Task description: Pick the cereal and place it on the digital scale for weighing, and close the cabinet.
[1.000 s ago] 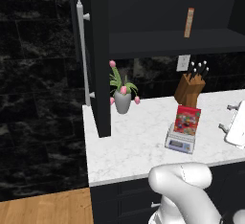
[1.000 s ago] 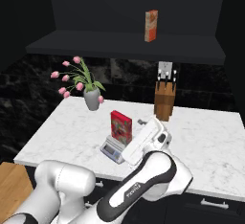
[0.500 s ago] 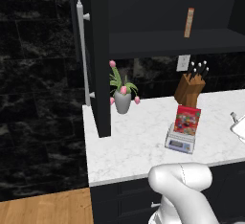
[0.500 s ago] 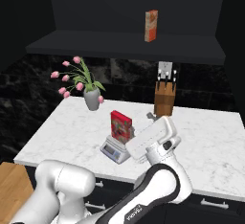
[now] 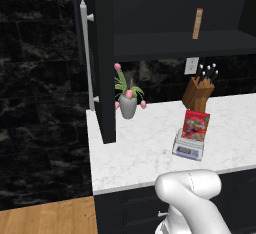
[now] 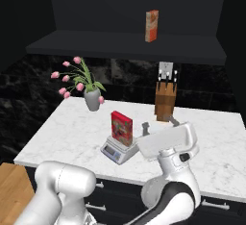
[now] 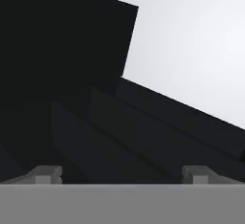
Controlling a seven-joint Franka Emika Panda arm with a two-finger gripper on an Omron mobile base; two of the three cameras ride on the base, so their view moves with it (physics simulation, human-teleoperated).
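- Cereal (image 5: 196,125) stands upright on the scale (image 5: 188,148), leaning slightly, on the marble counter (image 5: 145,153) in front of the knife block (image 5: 198,92). Weighing part looks done, as far as I can judge.
- Step in hand, my read: close the cabinet (image 5: 102,58). Its left door stands open, edge-on to the left base cam, w/ the long silver handle (image 5: 86,53) on the outer face.
- Gripper (image 6: 158,123) is raised over the counter just right of the scale, apart from the cereal. In the hand cam the two tips sit wide apart w/ nothing between them, so fingers (image 7: 47,174) are spread and empty.
- Hand cam looks up at dark cabinet panels and a pale wall; can't tell which door it faces.
- Doing it well:
  - Lift clear first so the wrist doesn't clip the cereal; a thin box standing on edge will likely tip w/ a light knock.
  - Swing wide of the flower vase (image 5: 128,104), which stands just beside the open door's lower edge.
  - Push on the door's outer face near the free edge, by the handle, not near the hinge: less force, smoother swing.
  - Keep contact flat and slow till the door seats.
- The tan box (image 5: 198,23) on the shelf stays put; not part of the job.
- Right-side door state: unclear from these views.
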